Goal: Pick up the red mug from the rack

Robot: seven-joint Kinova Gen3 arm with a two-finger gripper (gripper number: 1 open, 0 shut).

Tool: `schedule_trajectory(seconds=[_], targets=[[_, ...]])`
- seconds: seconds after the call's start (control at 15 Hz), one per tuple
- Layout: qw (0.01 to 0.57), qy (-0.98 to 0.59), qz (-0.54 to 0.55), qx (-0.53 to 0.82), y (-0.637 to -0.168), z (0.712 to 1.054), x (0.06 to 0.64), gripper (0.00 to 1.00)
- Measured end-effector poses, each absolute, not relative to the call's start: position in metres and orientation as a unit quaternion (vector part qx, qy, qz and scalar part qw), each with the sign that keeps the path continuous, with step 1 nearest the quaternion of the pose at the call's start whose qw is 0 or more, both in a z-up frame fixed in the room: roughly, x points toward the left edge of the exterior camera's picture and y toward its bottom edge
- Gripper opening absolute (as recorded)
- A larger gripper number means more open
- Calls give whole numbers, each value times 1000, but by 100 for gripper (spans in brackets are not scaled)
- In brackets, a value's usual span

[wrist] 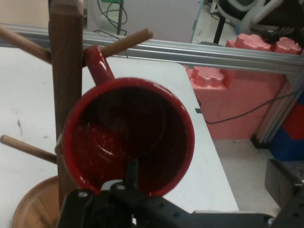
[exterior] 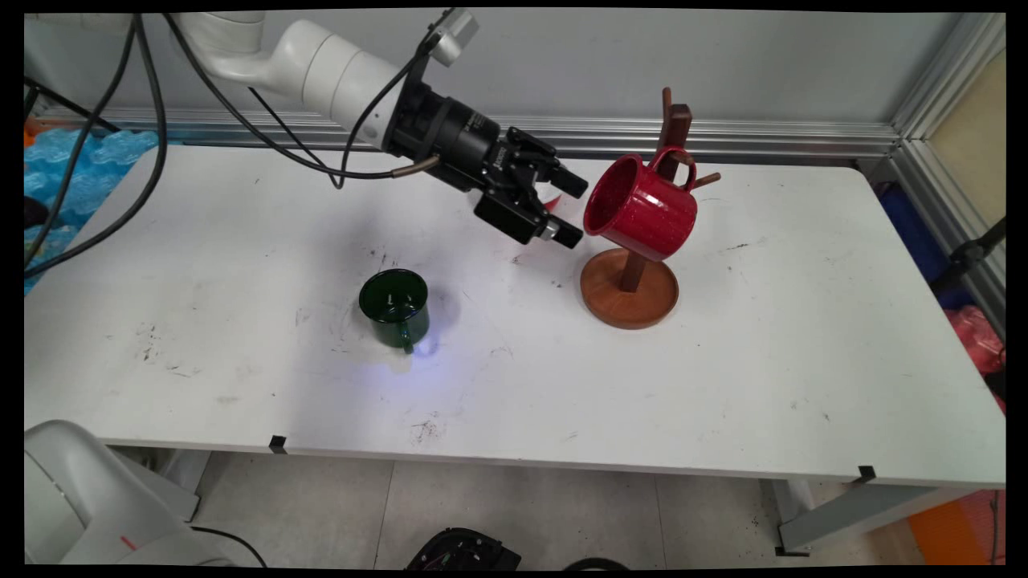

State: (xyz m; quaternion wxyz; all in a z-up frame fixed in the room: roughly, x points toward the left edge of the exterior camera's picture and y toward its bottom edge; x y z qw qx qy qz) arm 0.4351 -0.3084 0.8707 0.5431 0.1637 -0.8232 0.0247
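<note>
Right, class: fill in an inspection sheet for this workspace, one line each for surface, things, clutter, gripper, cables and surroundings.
Surface: white table, scuffed with dark marks.
Things: red mug hangs by its handle on a peg of the wooden mug tree, mouth tilted toward the gripper; green mug stands upright on the table, apart from both.
Clutter: a red-and-white object on the table, mostly hidden behind the gripper.
Gripper: black gripper beside the red mug's rim, fingers apart, holding nothing.
Cables: black cables hang from the arm over the table's left end.
Surroundings: grey wall with aluminium rail behind; pink foam blocks beyond the table's end.
</note>
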Motion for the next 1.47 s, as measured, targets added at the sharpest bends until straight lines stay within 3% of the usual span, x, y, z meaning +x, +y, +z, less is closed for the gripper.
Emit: schedule_trajectory(seconds=[1.47], targets=[[543, -815, 32, 201, -324, 876, 391, 100]])
